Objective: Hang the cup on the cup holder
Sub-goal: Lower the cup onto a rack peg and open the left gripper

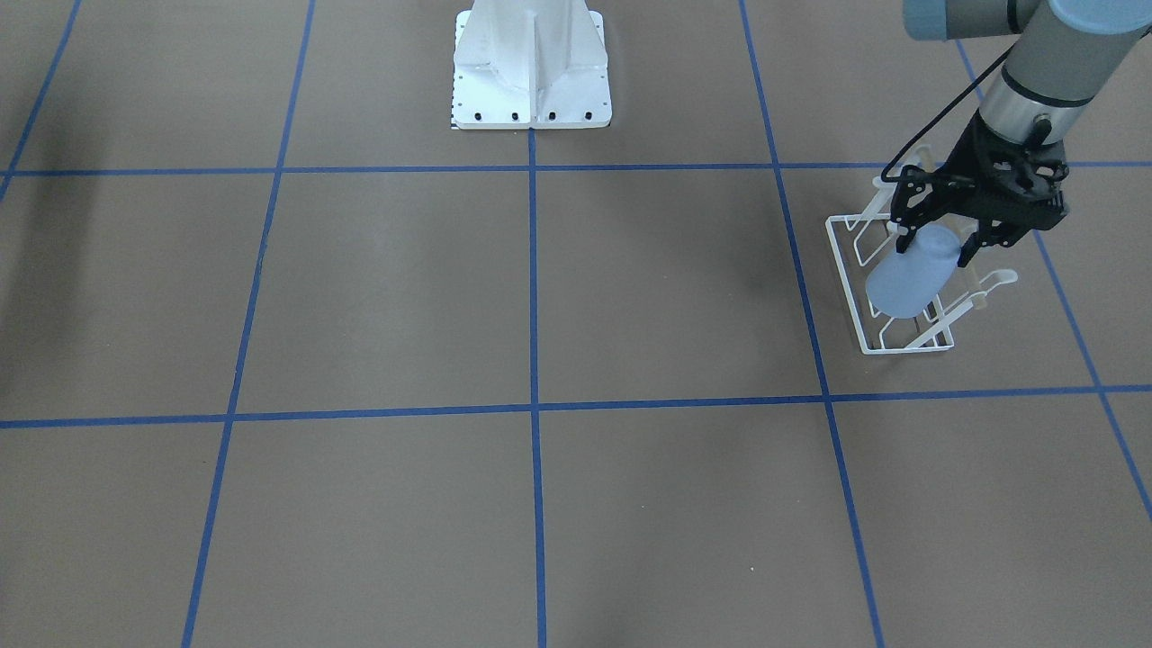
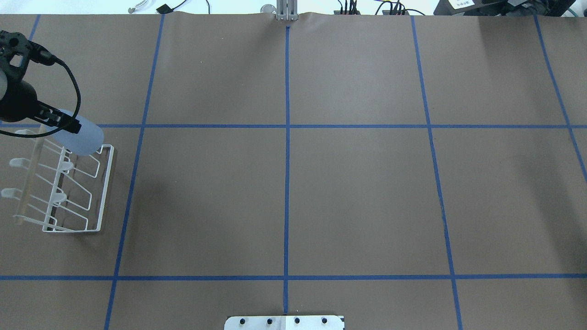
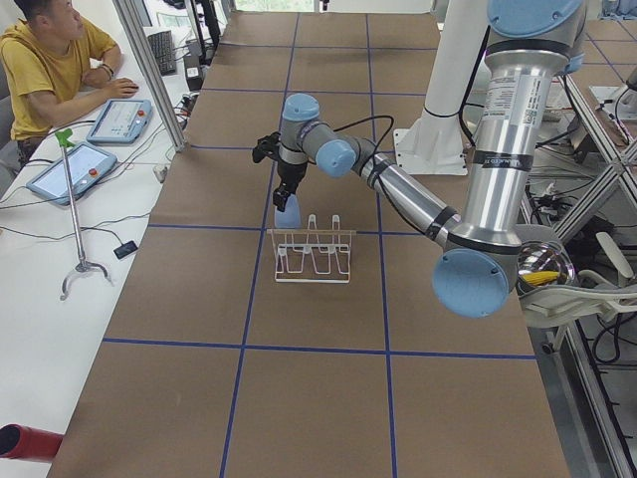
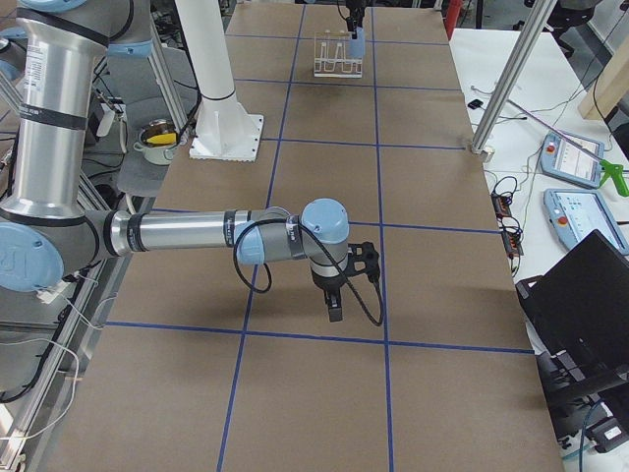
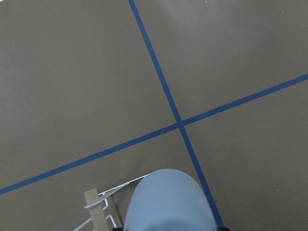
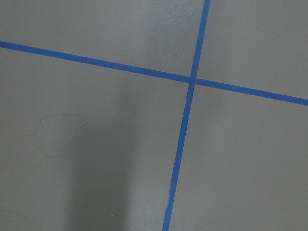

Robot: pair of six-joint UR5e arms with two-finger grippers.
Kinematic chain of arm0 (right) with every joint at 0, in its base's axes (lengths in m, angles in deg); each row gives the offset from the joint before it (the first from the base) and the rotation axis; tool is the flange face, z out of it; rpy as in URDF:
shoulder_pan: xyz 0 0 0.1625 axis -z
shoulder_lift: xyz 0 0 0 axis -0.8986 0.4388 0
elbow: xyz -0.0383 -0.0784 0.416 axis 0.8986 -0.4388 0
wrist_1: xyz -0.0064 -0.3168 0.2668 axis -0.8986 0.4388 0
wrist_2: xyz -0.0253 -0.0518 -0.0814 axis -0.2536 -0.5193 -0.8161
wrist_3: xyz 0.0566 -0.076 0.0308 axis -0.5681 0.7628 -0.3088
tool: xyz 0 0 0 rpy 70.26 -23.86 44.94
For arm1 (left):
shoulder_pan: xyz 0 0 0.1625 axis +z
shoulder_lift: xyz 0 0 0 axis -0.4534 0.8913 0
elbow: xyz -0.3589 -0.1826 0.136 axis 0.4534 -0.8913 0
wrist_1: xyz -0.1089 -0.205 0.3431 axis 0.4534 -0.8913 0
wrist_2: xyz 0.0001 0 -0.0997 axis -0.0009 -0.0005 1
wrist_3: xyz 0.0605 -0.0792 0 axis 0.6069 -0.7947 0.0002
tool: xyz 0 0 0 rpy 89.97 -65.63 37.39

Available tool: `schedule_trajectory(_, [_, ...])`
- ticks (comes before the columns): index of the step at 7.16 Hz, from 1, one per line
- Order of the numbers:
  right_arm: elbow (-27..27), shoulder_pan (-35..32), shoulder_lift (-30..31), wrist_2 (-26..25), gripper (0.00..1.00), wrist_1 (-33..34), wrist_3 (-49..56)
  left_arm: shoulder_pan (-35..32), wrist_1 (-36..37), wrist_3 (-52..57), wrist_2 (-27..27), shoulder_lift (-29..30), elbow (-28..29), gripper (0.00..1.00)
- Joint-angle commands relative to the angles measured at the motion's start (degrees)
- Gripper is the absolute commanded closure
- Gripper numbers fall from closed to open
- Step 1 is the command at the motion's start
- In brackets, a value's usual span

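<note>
The light blue cup [image 1: 909, 279] is tilted over the far end of the white wire cup holder [image 1: 846, 270], at the table's left side. My left gripper [image 1: 936, 241] is shut on the cup, one finger on each side. In the overhead view the cup [image 2: 85, 140] sticks out from the gripper [image 2: 64, 123] above the rack [image 2: 105, 183]. The left wrist view shows the cup's open end [image 5: 168, 202] pointing away from the gripper, beside the rack's wooden bar [image 5: 94, 207]. I cannot tell whether a prong is inside the cup. My right gripper [image 4: 334, 310] hovers low over bare table, and I cannot tell whether it is open.
The white robot base plate [image 1: 531, 99] stands at the table's near-robot edge, in the middle. Blue tape lines cross the brown table. An operator [image 3: 50, 60] sits at a side desk with tablets beyond the table's far edge.
</note>
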Motion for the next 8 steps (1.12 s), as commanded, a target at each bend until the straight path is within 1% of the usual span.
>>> schedule_trajectory(1, [0.0,0.0,0.0,0.0,0.0,0.1,0.0,1.2,-3.3,-1.0,-1.3,0.1,3.3,1.0])
schedule_trajectory(5, [-0.1,0.1,0.0,0.0,0.0,0.1,0.0,3.0,-3.5,-1.0,-1.5,0.6,5.9,1.0])
schedule_trajectory(7, [-0.2,0.1,0.0,0.0,0.0,0.1,0.0,3.2,-4.8,-0.8,-1.6,0.7,6.7,0.27])
schedule_trajectory(8, [-0.2,0.0,-0.1,0.0,0.0,0.1,0.0,3.2,-6.6,-0.9,-1.6,0.6,7.4,0.03])
